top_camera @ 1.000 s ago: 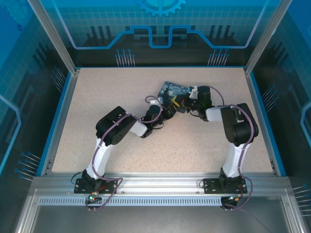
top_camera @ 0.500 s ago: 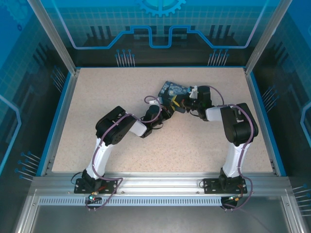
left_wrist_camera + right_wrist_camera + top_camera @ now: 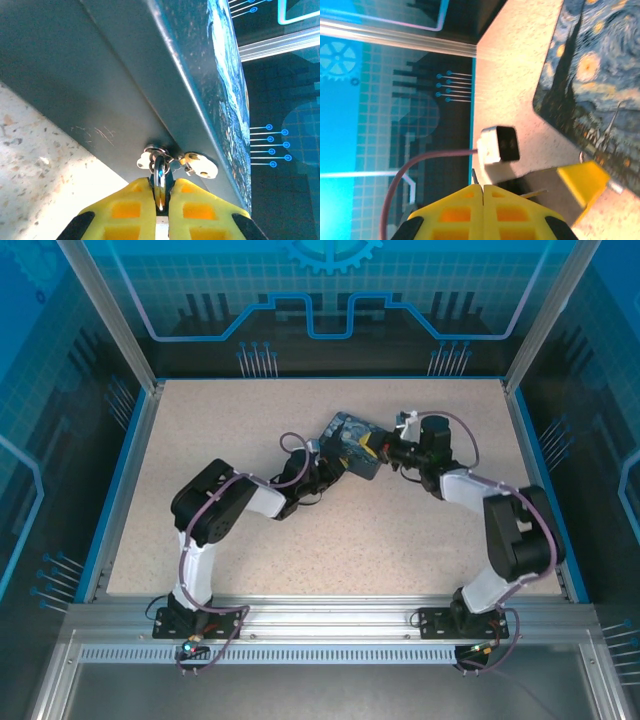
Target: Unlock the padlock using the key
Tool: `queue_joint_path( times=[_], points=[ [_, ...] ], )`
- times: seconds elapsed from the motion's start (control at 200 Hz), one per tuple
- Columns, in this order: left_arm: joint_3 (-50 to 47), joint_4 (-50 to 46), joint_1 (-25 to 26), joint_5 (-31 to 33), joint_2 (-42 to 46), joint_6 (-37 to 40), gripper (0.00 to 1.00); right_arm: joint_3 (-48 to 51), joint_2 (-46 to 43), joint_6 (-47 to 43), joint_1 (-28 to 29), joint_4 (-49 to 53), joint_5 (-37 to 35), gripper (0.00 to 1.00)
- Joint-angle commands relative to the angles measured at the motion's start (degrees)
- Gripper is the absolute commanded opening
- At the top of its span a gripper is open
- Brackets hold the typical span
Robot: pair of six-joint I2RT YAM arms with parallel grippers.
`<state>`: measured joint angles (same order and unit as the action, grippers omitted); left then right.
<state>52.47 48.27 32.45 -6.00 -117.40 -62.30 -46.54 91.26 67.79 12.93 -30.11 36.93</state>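
Observation:
The padlock (image 3: 159,175) is a small silvery piece hanging edge-on at the white clasp (image 3: 200,165) on the side of the Starry Night box (image 3: 150,75). My left gripper (image 3: 160,186) is shut on the padlock, pinching it between its yellow fingers. My right gripper (image 3: 482,186) is shut on the key (image 3: 474,176), a thin grey sliver poking out between the fingertips. In the top view the left gripper (image 3: 332,464) sits at the near side of the box (image 3: 350,428), and the right gripper (image 3: 374,450) is at the box's right end.
The right wrist view catches the left arm's white camera block (image 3: 498,144), one yellow left finger (image 3: 583,186) and the box's printed lid (image 3: 595,75). A blue rim (image 3: 530,460) borders the speckled table (image 3: 220,430), with bare room left and front.
My left gripper has closed onto the padlock. The right arm's elbow swung out to the right, the left arm shifted left, and the box turned slightly.

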Motion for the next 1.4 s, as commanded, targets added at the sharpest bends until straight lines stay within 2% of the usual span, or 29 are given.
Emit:
queue_joint_path(
  times=[0.0, 0.305, 0.515, 0.63, 0.86, 1.026, 1.231, 1.396],
  points=[
    [-1.67, -0.90, -0.93, -5.59, 4.63, -2.97, 0.00, 6.52, -4.29, -2.27, 1.46, 2.34, 2.18, 0.00],
    [-5.81, 2.04, -2.98, -13.59, 10.11, -7.34, 0.00, 21.76, -13.85, -4.27, 5.83, 0.59, 1.06, 0.00],
    [-8.49, 8.70, -3.50, -15.79, 10.78, -11.98, 0.00, 25.94, -14.36, -2.03, 6.03, -3.68, -0.88, 0.00],
    [-9.47, 10.05, -3.50, -15.70, 11.55, -12.83, 0.00, 26.81, -12.39, 2.70, 6.06, -8.51, -2.64, 0.00],
    [-11.47, 10.83, -2.91, -12.66, 13.66, -13.50, 0.00, 27.82, -8.83, 12.31, 6.91, -16.77, -7.99, 0.00],
    [-12.72, 10.57, -0.99, -8.64, 15.34, -13.42, 0.00, 28.59, -9.26, 17.35, 8.18, -17.30, -13.70, 0.00],
    [-13.75, 11.42, 2.43, -2.20, 15.74, -13.42, 0.00, 28.96, -11.08, 20.31, 9.98, -17.14, -16.98, 0.00],
    [-13.81, 13.91, 3.93, -0.42, 14.29, -14.77, 0.00, 30.35, -15.57, 21.50, 10.49, -13.98, -21.12, 0.00]
  ],
)
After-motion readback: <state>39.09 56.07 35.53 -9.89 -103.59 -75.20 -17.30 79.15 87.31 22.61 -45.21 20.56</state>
